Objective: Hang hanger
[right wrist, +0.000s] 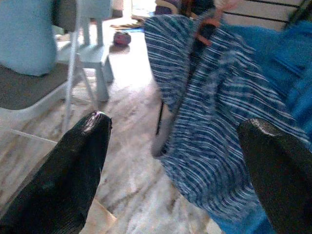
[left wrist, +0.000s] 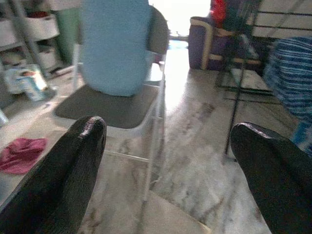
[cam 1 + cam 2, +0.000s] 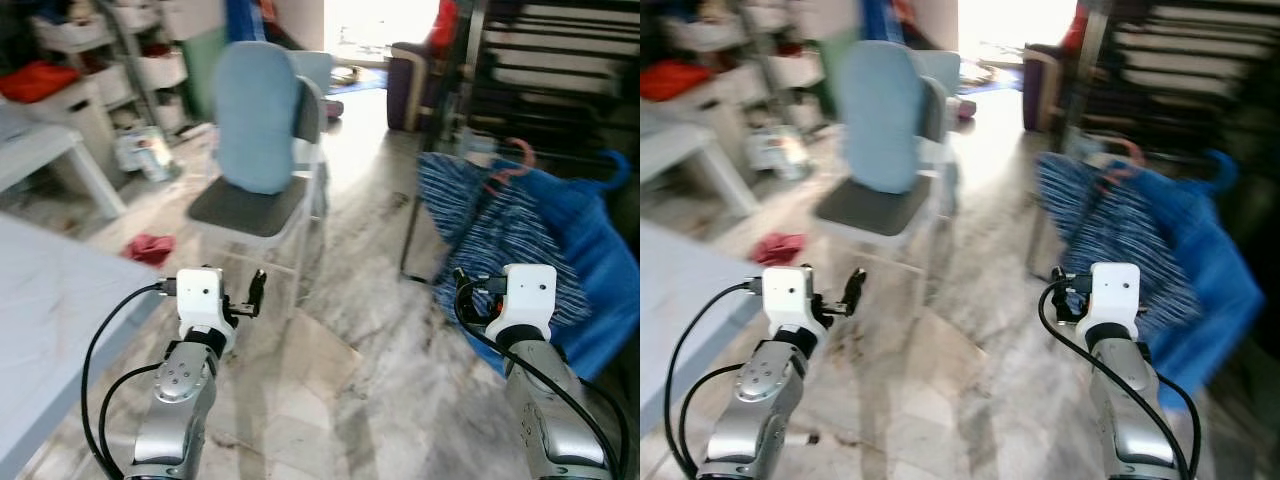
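Your left pincer (image 2: pixel 165 161) and right pincer (image 1: pixel 175 161) both gape empty above the marble floor (image 3: pixel 380 340), a blue-cushioned chair (image 3: pixel 262 150) ahead left, while the pink hanger (image 3: pixel 512 165) sits in striped cloth (image 3: pixel 490 240) on the rack ahead right.

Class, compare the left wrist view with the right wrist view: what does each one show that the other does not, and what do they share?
Left wrist view alone: a red cloth on the floor, shelving with white bins, and a purple armchair near the bright doorway.

Right wrist view alone: a pink hanger at the top of the striped blue garment, with a plain blue garment beside it.

Both share: the grey-seated chair with a light blue cushion, the marble floor, and a hand with its black fingers spread wide, the left hand and the right hand.
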